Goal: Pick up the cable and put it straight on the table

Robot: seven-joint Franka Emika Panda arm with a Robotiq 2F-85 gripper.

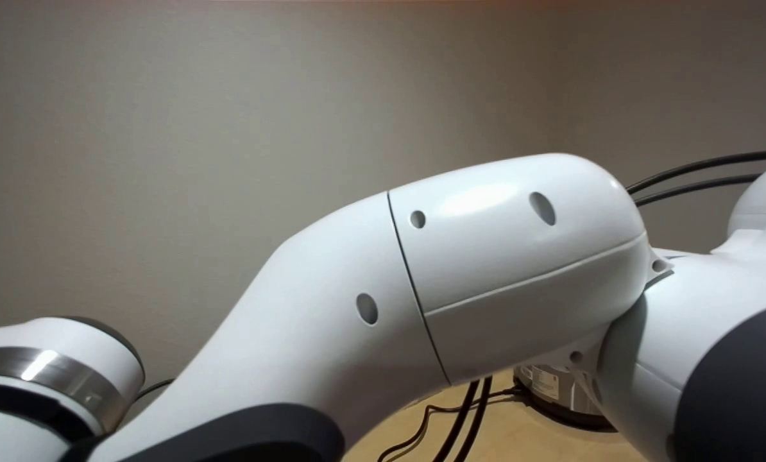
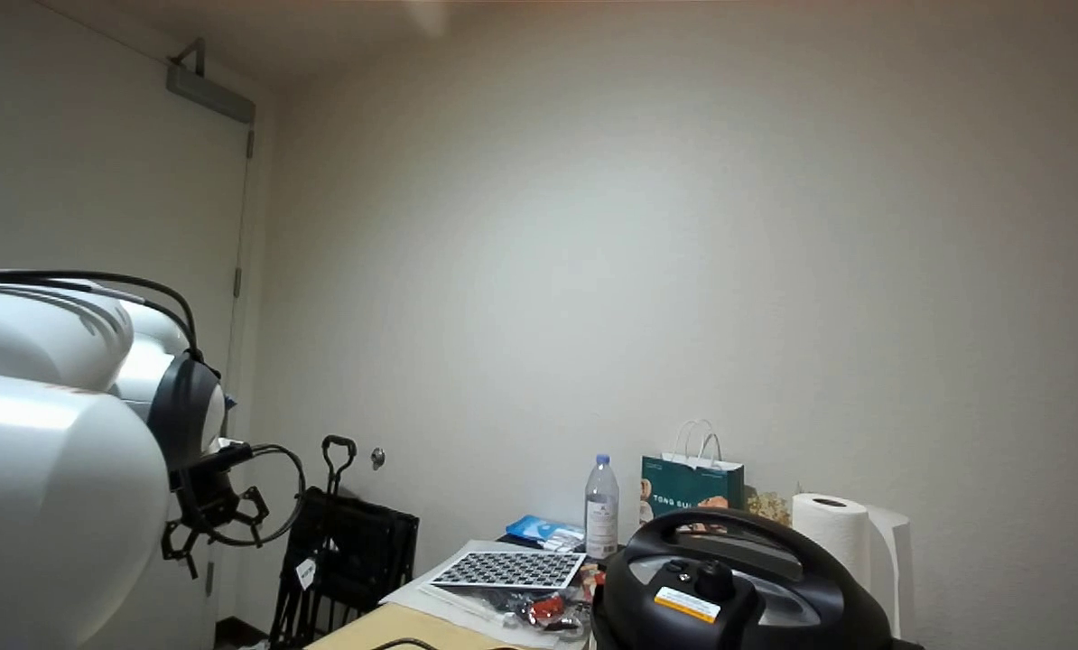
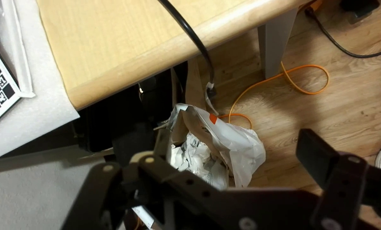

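In the wrist view a black cable runs across the light wood table and hangs over its rounded edge. A white tag is near its lower end. A short dark piece of cable shows at the bottom of an exterior view on the table. A thin black cable lies near the cooker base in an exterior view; I cannot tell if it is the same one. My gripper is open and empty, beyond the table edge, over the floor. It also shows in an exterior view, left of the table.
A bag of crumpled paper and an orange cord are on the floor below. A checkered board lies on white paper. A black cooker, a bottle and a green bag stand on the table. A folded cart stands behind.
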